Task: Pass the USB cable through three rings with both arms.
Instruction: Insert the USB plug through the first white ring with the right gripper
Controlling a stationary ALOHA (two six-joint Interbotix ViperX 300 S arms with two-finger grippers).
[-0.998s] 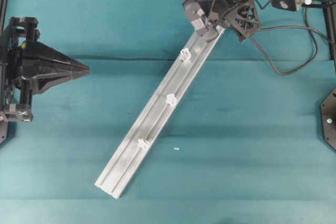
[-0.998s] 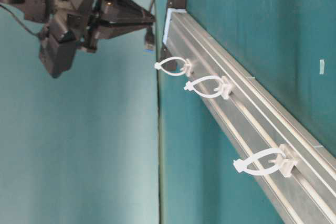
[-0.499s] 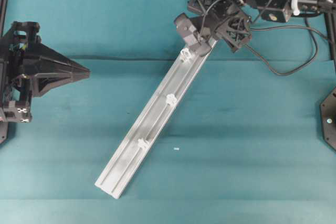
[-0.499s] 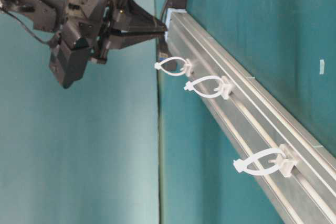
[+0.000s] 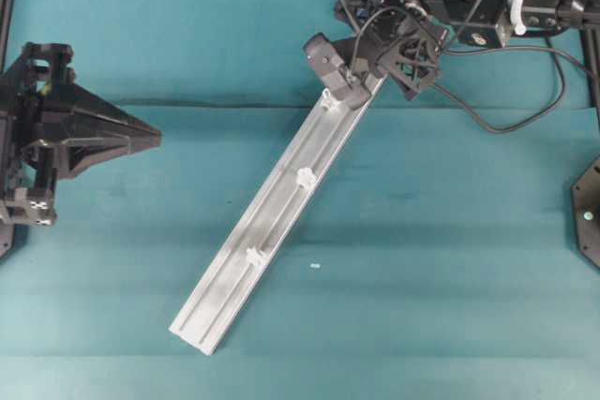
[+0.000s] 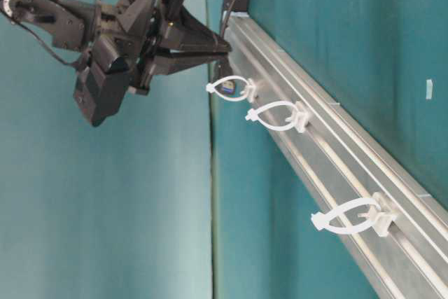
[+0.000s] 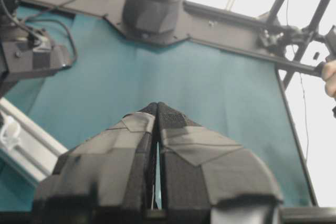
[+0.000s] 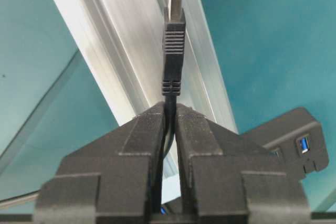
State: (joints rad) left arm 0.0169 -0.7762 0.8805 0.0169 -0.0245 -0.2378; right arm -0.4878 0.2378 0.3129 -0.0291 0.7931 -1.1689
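The right gripper [image 8: 169,114] is clamped on the USB cable [image 8: 173,51] just behind its plug, so the plug sticks out ahead of the fingertips and points along the silver rail [image 5: 272,222] toward the first of the three rings [image 6: 234,87], at the rail's upper end near the far edge of the table [image 5: 450,278]. In the table-level view the plug tip seems to be right at that ring's opening, perhaps just inside; it is too small to be sure. The second ring [image 6: 278,115] and third ring [image 6: 350,218] sit further down the rail, nothing through them. The black hub [image 8: 286,142] lies on the table beside the rail's upper end. The left gripper [image 7: 157,109] is fully closed and empty, hanging over the left edge of the table, well apart from the rail. To do this step well, I judge the right arm should keep the plug level with the loop's centre and travel parallel to the rail, since the loops are flexible and a slanted plug could catch and bend one. The left gripper would need to open and come near the ring's far side to take the plug.
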